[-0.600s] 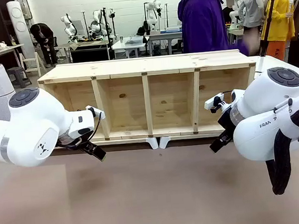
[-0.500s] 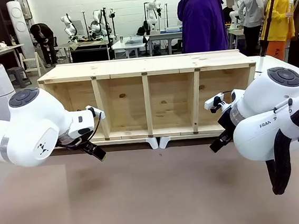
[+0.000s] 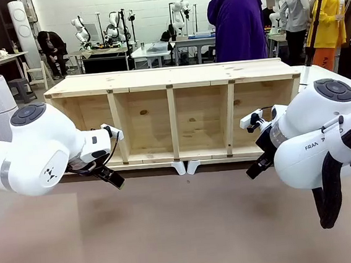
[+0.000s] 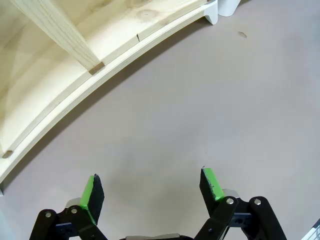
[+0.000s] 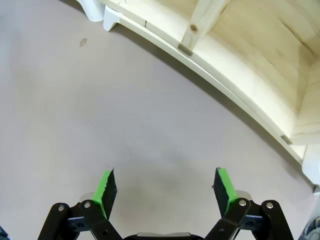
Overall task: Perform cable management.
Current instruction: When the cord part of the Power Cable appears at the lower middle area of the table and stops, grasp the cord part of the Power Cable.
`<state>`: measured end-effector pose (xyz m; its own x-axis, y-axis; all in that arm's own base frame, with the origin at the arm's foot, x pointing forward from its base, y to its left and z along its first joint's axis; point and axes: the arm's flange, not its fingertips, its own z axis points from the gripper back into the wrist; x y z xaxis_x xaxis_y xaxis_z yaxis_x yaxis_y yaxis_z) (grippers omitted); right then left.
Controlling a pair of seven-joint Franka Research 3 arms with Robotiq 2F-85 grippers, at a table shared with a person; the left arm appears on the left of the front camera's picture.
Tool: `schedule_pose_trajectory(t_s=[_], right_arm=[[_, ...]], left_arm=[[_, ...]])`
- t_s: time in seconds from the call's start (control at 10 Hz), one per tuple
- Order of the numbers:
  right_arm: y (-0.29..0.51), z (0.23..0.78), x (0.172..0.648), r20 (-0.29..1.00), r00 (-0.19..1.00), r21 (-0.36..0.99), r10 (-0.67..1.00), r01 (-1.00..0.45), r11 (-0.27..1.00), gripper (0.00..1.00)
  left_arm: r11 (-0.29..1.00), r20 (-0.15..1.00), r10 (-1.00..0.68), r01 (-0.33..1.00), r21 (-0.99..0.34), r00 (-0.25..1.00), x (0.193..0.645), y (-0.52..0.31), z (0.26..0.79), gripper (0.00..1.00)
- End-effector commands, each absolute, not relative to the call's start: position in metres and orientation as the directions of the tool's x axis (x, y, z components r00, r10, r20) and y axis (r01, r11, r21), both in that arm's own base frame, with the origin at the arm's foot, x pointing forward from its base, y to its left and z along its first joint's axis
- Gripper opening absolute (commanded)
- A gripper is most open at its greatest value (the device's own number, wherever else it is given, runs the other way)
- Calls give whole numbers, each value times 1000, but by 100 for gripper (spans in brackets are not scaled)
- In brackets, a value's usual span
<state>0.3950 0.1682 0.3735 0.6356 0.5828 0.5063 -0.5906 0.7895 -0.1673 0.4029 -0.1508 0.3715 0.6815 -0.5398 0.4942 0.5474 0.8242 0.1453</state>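
No cable is in view on the table. My left gripper (image 3: 117,180) hangs low over the brown table in front of the wooden shelf's (image 3: 174,113) left end; in the left wrist view it (image 4: 152,186) is open, green pads wide apart with bare table between them. On the other side, my right gripper (image 3: 254,170) hovers before the shelf's right end. The right wrist view shows it (image 5: 166,186) open as well, holding nothing.
The long wooden shelf lies on its side across the table's far part, on white feet (image 3: 186,166). A person in a purple hoodie (image 3: 238,23) stands behind it. Bare brown table (image 3: 185,230) stretches between the arms.
The person behind the shelf has shifted slightly; a hand near the shelf's right end is gone. Both arms are still.
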Motion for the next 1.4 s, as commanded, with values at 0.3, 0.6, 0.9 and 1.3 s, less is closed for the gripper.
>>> schedule_pose_trajectory(t_s=[0.3,0.6,0.9,1.3], right_arm=[[168,373,395,507,637,-166,581,-589,791,100],[160,380,389,524,637,-198,565,-554,809,100],[142,404,363,566,618,-217,547,-528,821,100],[115,451,295,622,573,-296,534,-459,838,100]], left_arm=[[825,495,-539,547,144,682,403,-150,371,100],[836,498,-526,525,158,689,397,-147,381,100],[836,537,-525,520,178,661,367,-135,408,100],[862,566,-496,449,234,658,296,-99,439,100]])
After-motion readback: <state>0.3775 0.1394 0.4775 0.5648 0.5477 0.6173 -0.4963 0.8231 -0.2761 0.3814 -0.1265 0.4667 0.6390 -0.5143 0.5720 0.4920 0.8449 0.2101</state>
